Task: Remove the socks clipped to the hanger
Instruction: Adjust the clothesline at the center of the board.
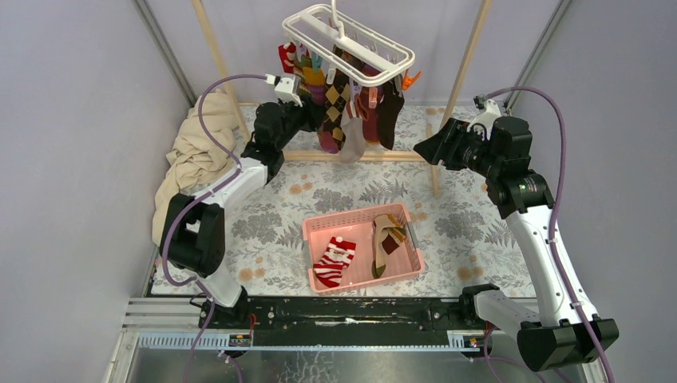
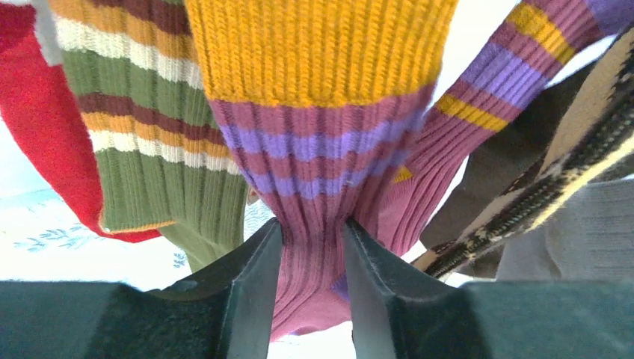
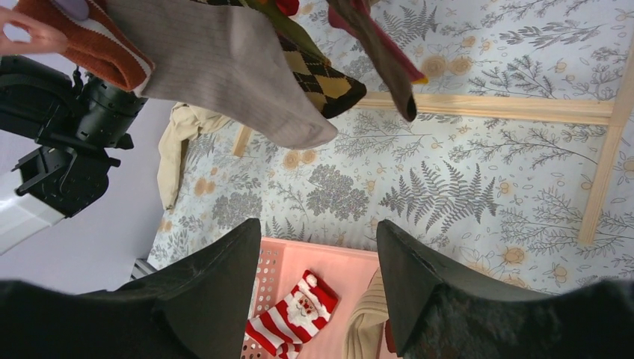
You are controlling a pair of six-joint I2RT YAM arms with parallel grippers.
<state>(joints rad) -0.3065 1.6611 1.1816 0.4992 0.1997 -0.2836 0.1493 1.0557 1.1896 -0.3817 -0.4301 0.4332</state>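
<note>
Left jaws are closing on the purple-striped sock [image 2: 314, 149], right jaws hanging spread and empty; advising a steady downward pull so the hanger [image 1: 349, 44] is not swinging.

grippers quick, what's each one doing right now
left gripper: closing on the pink and purple striped sock
right gripper: open, holding nothing

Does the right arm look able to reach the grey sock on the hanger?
Probably yes: the right fingers stand open and empty, and the grey sock hangs unobstructed at the bunch's near edge.
</note>
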